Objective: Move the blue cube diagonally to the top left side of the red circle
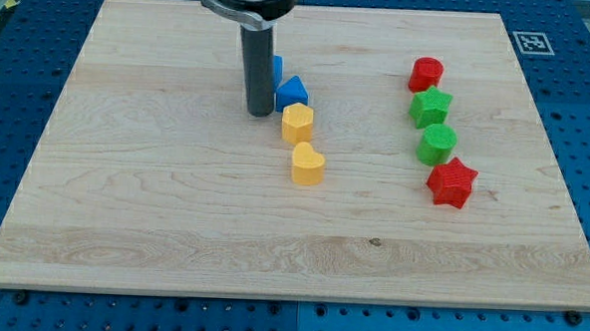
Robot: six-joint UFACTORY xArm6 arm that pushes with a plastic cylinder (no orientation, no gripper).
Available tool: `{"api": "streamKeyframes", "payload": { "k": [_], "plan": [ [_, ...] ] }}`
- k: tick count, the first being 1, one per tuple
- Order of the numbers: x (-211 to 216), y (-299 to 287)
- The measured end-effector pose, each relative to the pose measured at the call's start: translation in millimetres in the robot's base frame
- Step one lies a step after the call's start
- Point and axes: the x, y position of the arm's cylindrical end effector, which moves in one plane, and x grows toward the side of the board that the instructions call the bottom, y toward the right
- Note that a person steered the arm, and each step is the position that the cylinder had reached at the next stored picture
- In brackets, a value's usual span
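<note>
My tip (259, 112) rests on the board at the upper middle, just left of the blue blocks. The blue cube (276, 67) is mostly hidden behind the rod; only its right edge shows. A blue triangular block (291, 91) sits right of the rod. The red circle (426, 73) lies far to the view's right, near the top. The tip is touching or nearly touching the blue blocks; I cannot tell which.
A yellow hexagon-like block (297, 123) and a yellow heart (307, 164) sit below the blue blocks. A green star (430, 108), a green round block (438, 144) and a red star (451, 181) line up below the red circle. The wooden board (123, 228) lies on blue pegboard.
</note>
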Motion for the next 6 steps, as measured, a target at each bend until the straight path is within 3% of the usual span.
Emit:
{"api": "streamKeyframes", "payload": {
  "k": [2,6],
  "plan": [
    [-20.6,-22.6],
    [-47.3,23.5]
  ]
}}
